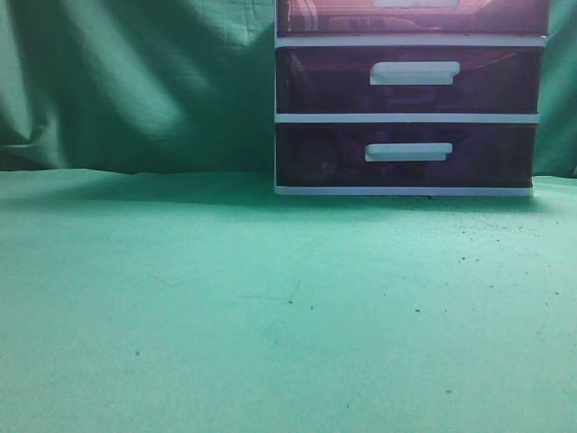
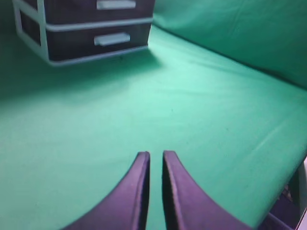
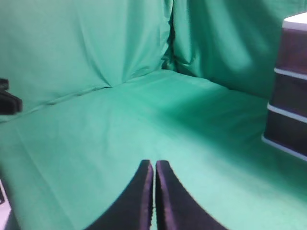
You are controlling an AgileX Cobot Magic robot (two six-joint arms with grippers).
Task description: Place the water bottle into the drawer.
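The reddish-maroon drawer (image 1: 415, 18) is the top one of a white-framed cabinet (image 1: 406, 117) at the back right; only its lower part shows, cut off by the top of the exterior view. The water bottle is not in view. My left gripper (image 2: 156, 155) hovers over bare green cloth, its fingers nearly together with nothing between them; the cabinet's lower drawers (image 2: 91, 28) stand far ahead to its left. My right gripper (image 3: 154, 164) is shut and empty over the cloth, with the cabinet's side (image 3: 290, 91) at its far right. Neither gripper shows in the exterior view.
Two darker purple drawers with white handles (image 1: 413, 74) (image 1: 407, 152) sit below the top drawer. Green cloth (image 1: 270, 307) covers the table and hangs behind it. The table's edge (image 2: 292, 172) falls off at the left wrist view's right. A dark object (image 3: 7, 98) juts in at the right wrist view's left edge.
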